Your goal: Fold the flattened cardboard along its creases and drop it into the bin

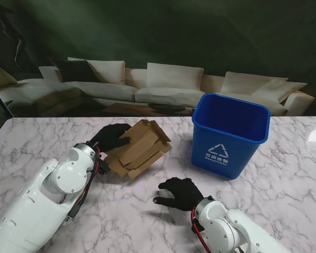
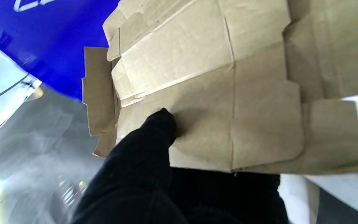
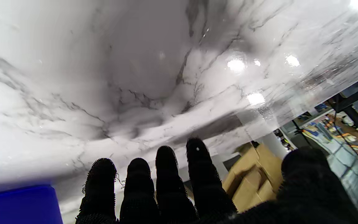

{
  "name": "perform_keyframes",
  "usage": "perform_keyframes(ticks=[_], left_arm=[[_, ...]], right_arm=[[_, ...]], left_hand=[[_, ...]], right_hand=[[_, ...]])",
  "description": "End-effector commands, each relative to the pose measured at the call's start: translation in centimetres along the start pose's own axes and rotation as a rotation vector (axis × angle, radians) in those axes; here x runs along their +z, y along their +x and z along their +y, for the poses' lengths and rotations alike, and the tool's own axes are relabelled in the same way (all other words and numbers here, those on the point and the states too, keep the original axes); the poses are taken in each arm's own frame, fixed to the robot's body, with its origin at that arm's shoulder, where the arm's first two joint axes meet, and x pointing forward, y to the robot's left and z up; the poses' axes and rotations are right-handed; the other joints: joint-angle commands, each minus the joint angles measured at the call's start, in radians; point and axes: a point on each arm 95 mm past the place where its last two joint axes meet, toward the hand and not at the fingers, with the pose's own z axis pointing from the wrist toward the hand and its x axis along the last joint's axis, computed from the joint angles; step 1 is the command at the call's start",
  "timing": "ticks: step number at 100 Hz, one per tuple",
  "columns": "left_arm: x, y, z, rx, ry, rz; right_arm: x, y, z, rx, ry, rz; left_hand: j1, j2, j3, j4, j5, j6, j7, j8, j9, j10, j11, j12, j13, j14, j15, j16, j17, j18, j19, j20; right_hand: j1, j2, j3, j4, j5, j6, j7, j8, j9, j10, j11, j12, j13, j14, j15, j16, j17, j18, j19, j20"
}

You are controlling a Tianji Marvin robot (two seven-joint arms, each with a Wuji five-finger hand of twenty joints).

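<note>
The folded brown cardboard [image 1: 139, 149] is held off the table, tilted, left of the blue bin [image 1: 229, 132]. My black-gloved left hand [image 1: 109, 137] is shut on its left edge. In the left wrist view a thumb presses on the cardboard [image 2: 216, 93] with the blue bin [image 2: 51, 40] beyond it. My right hand [image 1: 180, 193] hovers low over the marble nearer to me, fingers spread, holding nothing. The right wrist view shows its fingers [image 3: 166, 177] against the table top and a corner of the bin [image 3: 17, 203].
The white marble table [image 1: 284, 179] runs wide on both sides. A sofa [image 1: 163, 87] stands beyond its far edge. Stacked brown boxes [image 3: 253, 177] appear past the table in the right wrist view.
</note>
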Motion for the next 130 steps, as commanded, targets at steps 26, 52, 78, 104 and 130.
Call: perform_keyframes(ticks=[26, 52, 78, 104, 130], left_arm=[[-1.6, 1.0, 0.6, -0.086, 0.058, 0.094], [-1.7, 1.1, 1.3, -0.121, 0.039, 0.109], [-1.5, 1.1, 1.5, -0.129, 0.019, 0.113], [-1.3, 1.1, 1.8, -0.147, 0.001, 0.122], [-1.3, 1.1, 2.0, -0.167, -0.003, 0.133]], right_arm=[[0.9, 1.1, 0.6, 0.215, -0.044, -0.045], [2.7, 0.9, 1.4, 0.275, -0.08, -0.093], [4.3, 0.6, 2.1, 0.269, -0.132, -0.093], [5.0, 1.1, 2.9, 0.307, -0.206, -0.029], [5.0, 1.7, 3.3, 0.377, -0.278, 0.013]], left_hand=[[0.063, 0.021, 0.059, -0.008, -0.005, -0.069, 0.084, 0.019, 0.003, -0.015, 0.015, 0.019, 0.003, -0.046, 0.071, 0.025, -0.001, -0.025, 0.025, 0.025], [0.063, 0.021, 0.058, -0.007, -0.007, -0.068, 0.089, 0.011, 0.004, -0.015, 0.014, 0.016, 0.005, -0.046, 0.064, 0.024, -0.001, -0.026, 0.021, 0.025], [0.063, 0.022, 0.057, -0.006, -0.008, -0.069, 0.093, 0.007, 0.003, -0.015, 0.016, 0.015, 0.006, -0.045, 0.064, 0.026, -0.001, -0.026, 0.02, 0.027], [0.063, 0.021, 0.057, -0.005, -0.007, -0.068, 0.095, 0.006, 0.004, -0.014, 0.016, 0.014, 0.006, -0.046, 0.062, 0.027, -0.002, -0.025, 0.02, 0.029], [0.063, 0.022, 0.058, -0.004, -0.008, -0.07, 0.097, 0.004, 0.003, -0.014, 0.018, 0.014, 0.005, -0.048, 0.066, 0.03, -0.003, -0.027, 0.02, 0.031]], right_hand=[[-0.309, -0.128, 0.22, -0.046, -0.248, 0.053, -0.275, 0.016, -0.122, 0.009, -0.109, -0.053, -0.054, -0.035, -0.056, -0.026, -0.045, -0.021, -0.06, -0.092], [-0.329, -0.233, 0.32, -0.062, -0.224, 0.057, -0.279, -0.359, -0.162, 0.004, -0.144, -0.07, -0.059, -0.035, -0.058, -0.029, -0.047, -0.019, -0.067, -0.096], [-0.357, -0.208, 0.309, -0.065, -0.223, 0.053, -0.287, -0.381, -0.178, 0.006, -0.146, -0.071, -0.055, -0.03, -0.058, -0.029, -0.048, -0.026, -0.076, -0.1], [-0.36, -0.215, 0.307, -0.071, -0.225, -0.002, -0.25, -0.339, -0.189, -0.007, -0.323, -0.153, -0.07, -0.027, -0.059, -0.037, -0.051, 0.0, -0.095, -0.111], [-0.333, -0.247, 0.323, -0.071, -0.281, -0.007, -0.169, 0.251, -0.185, -0.04, -0.332, -0.152, -0.064, -0.037, -0.057, -0.037, -0.035, -0.003, -0.088, -0.109]])
